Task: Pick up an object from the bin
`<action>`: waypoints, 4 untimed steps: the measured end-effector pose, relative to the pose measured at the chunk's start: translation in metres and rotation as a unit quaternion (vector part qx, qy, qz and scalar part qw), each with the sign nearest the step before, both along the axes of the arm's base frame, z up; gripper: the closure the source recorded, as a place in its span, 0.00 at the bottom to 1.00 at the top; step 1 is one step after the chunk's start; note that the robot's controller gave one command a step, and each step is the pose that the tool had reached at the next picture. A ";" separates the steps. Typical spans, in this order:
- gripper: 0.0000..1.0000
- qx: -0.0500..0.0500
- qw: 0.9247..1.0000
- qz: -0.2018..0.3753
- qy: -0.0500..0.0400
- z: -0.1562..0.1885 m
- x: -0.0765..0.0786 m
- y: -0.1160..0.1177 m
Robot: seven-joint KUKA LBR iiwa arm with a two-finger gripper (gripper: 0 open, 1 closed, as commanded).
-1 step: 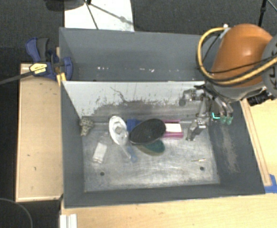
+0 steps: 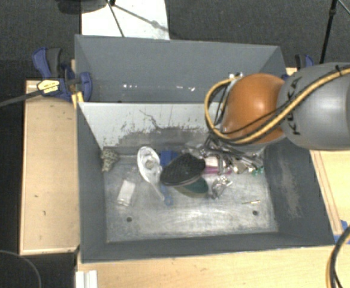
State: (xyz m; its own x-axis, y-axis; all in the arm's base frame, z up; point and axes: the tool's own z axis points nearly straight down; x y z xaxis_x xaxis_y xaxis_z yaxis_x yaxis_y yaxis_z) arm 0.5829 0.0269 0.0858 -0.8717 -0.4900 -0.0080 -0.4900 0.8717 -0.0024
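Tool (image 2: 221, 176) down at the floor of the bin (image 2: 181, 71), right of centre, under the arm's orange cover (image 2: 253, 104). Open or closed: can't tell. Small magenta piece (image 2: 211, 170) just beside it, on the side toward the bin's left wall; contact unclear. Next out, black oval disc (image 2: 181, 169), tilted, lying on a dark green thing (image 2: 196, 189), mid-floor. White spoon-like piece (image 2: 148, 162) and blue bits (image 2: 166, 156) in the same heap, further left. Clear small block (image 2: 126, 192) nearer the left wall, apart from the heap. Grey-olive lump (image 2: 109, 159) at the floor's back-left corner. Tiny thin thing (image 2: 254, 203) near the front-right corner, alone.
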 end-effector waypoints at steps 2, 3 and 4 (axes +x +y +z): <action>1.00 -0.001 1.000 0.029 0.000 -0.012 0.001 0.031; 1.00 -0.001 0.997 0.073 -0.001 0.099 -0.002 0.005; 1.00 -0.001 0.997 0.071 -0.001 0.144 0.006 -0.001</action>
